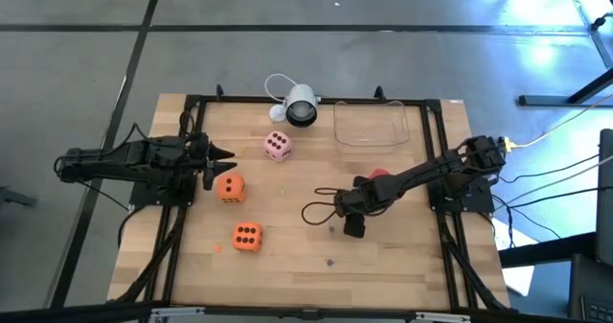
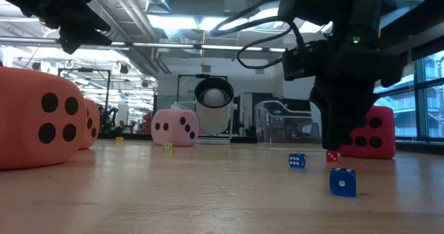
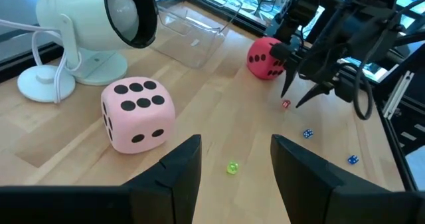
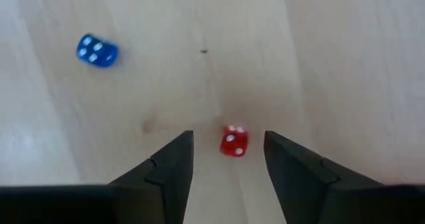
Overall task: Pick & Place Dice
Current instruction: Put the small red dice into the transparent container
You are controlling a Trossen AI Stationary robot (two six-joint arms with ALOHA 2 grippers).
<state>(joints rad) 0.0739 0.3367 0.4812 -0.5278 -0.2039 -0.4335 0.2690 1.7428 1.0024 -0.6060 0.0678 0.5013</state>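
Dice: small red die (image 4: pixel 234 141) between spread fingers of right end effector (image 4: pixel 229 157), untouched.

A lamp stood at the table's (image 1: pixel 402 275) far edge, a tray (image 1: pixel 372 124) beside it toward the right. One die (image 1: pixel 278 146) lay just before the lamp. Two more dice (image 1: pixel 229 187) (image 1: pixel 247 237) sat nearer the left edge.

Hidden and cut-off parts

From above, the red die (image 1: pixel 380 173) is mostly covered by the right arm, and the small dice are too tiny to make out. In the low view, the nearest orange die (image 2: pixel 35 119) is cut by the picture's edge.
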